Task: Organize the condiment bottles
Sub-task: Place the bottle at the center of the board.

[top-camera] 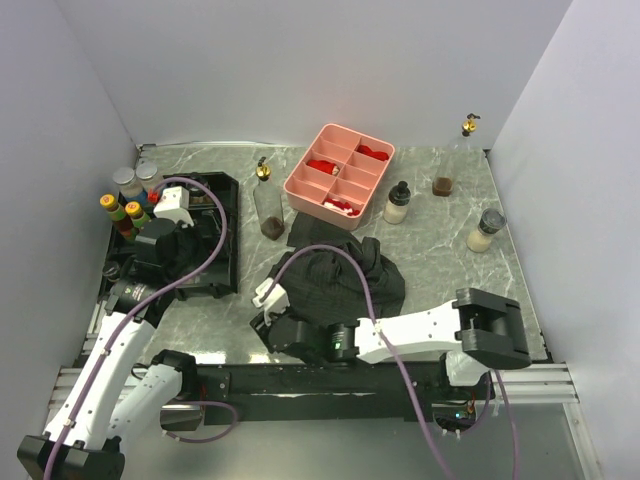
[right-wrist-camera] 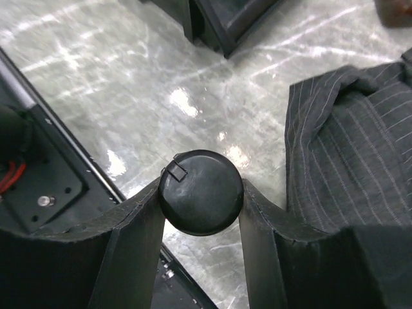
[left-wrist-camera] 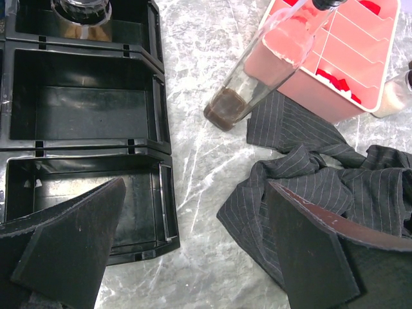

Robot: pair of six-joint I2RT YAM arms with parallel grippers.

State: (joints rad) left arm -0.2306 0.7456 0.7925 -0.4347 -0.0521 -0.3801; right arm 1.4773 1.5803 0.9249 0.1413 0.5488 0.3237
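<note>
My right gripper (right-wrist-camera: 201, 193) is shut on the round black cap of a bottle (right-wrist-camera: 201, 190), held upright over the table's near edge; in the top view this gripper (top-camera: 268, 306) is left of the dark cloth. My left gripper (left-wrist-camera: 193, 257) is open and empty, hovering by the black divided tray's (left-wrist-camera: 161, 129) right edge; in the top view it (top-camera: 190, 255) is over that tray. A tall clear bottle (left-wrist-camera: 257, 77) with brown liquid and a gold cap (top-camera: 263, 172) stands by the pink tray. Several capped bottles (top-camera: 130, 200) cluster at the far left.
The pink divided tray (top-camera: 340, 175) sits at back centre. A dark striped cloth (top-camera: 345, 275) lies crumpled in the middle. A black-capped bottle (top-camera: 397, 203), a grey-capped jar (top-camera: 487, 230) and a gold-capped bottle (top-camera: 467, 125) stand on the right. A jar (left-wrist-camera: 80, 13) stands in the black tray.
</note>
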